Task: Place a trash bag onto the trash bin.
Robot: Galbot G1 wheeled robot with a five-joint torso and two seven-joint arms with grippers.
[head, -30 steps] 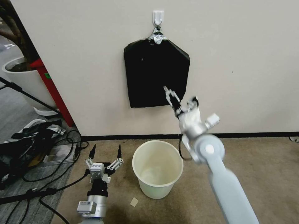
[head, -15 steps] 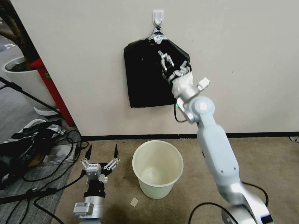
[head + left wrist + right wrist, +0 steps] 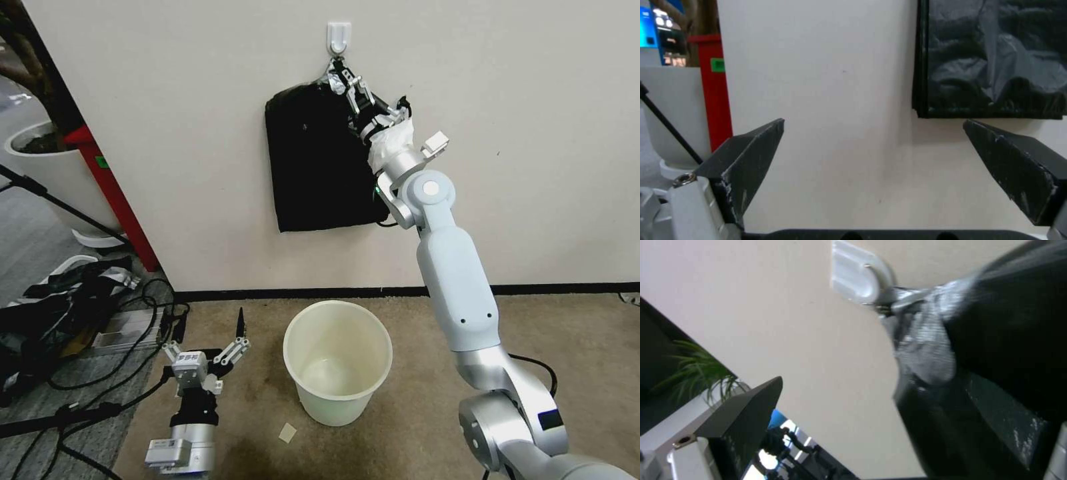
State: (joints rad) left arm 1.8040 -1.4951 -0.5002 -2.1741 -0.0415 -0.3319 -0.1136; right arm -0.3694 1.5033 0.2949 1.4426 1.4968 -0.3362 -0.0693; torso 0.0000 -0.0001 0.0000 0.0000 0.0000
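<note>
The right arm was stretched up the wall, its right gripper [image 3: 341, 77] at the top of the black bag [image 3: 313, 167] that hung from a white hook [image 3: 339, 37]. The fingers stood apart, not closed on anything; from the wrist camera one dark finger [image 3: 746, 413] sat off to the side of the bag's silver taped tip [image 3: 925, 350], and the other lay against the black plastic, with the tip between them. I could not tell whether either finger was actually touching the tape. The bag hung flat against the wall, straight above the floor space just behind the bin.

The cream-white trash bin [image 3: 337, 360] stood upright on the carpet near the foot of the wall, nothing draped over its rim.

The left gripper [image 3: 203, 347] was held up in the air to the left of the bin, well above the floor, its fingers spread wide and holding nothing. Cables [image 3: 100, 393] trailed over the floor to the left of it, and a small scrap [image 3: 287, 433] lay on the carpet in front of the bin.
</note>
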